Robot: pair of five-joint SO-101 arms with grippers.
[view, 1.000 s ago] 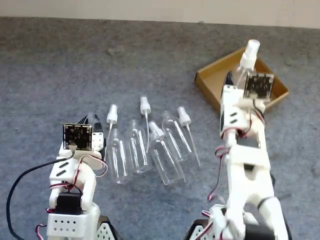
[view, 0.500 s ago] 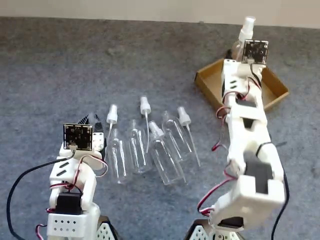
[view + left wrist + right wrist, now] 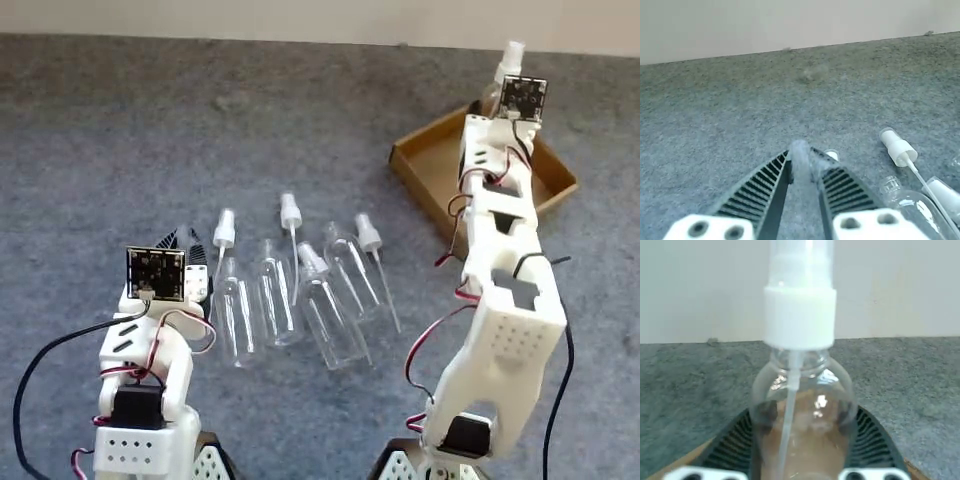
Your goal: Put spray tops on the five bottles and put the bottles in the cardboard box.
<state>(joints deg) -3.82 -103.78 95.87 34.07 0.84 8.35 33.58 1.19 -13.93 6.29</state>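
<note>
Left gripper [image 3: 801, 151] is sitting low over the grey carpet [image 3: 120, 130] at the near left, jaws together on nothing. It is parking just left of the row, probably so the next pick is a short reach.

Centre: four bottles [image 3: 275, 300] are lying on their sides in a loose fan, necks toward the far side and some touching their neighbours. Loose spray tops [image 3: 223, 230] are lying at the far ends with their dip tubes trailing back beside or over the bottles. My read is that each top is lying near a neck for easy pairing. The third bottle [image 3: 330, 320] looks like it is wearing a top already, but I can't tell whether it is seated or just resting there.

Right: the right arm is stretching out full length toward the far side. Right gripper [image 3: 802, 450] is clamping the held bottle [image 3: 800, 390] around its body, fingers on either side. The bottle is standing upright with its spray top [image 3: 800, 315] fitted and the tube running down inside. It is hanging above the far edge of the cardboard box [image 3: 430, 155], not inside it yet. Gripping the body is keeping the cap clear of the jaws and the base free for setting down. Judging by that, one of five is at the drop-off step.
</note>
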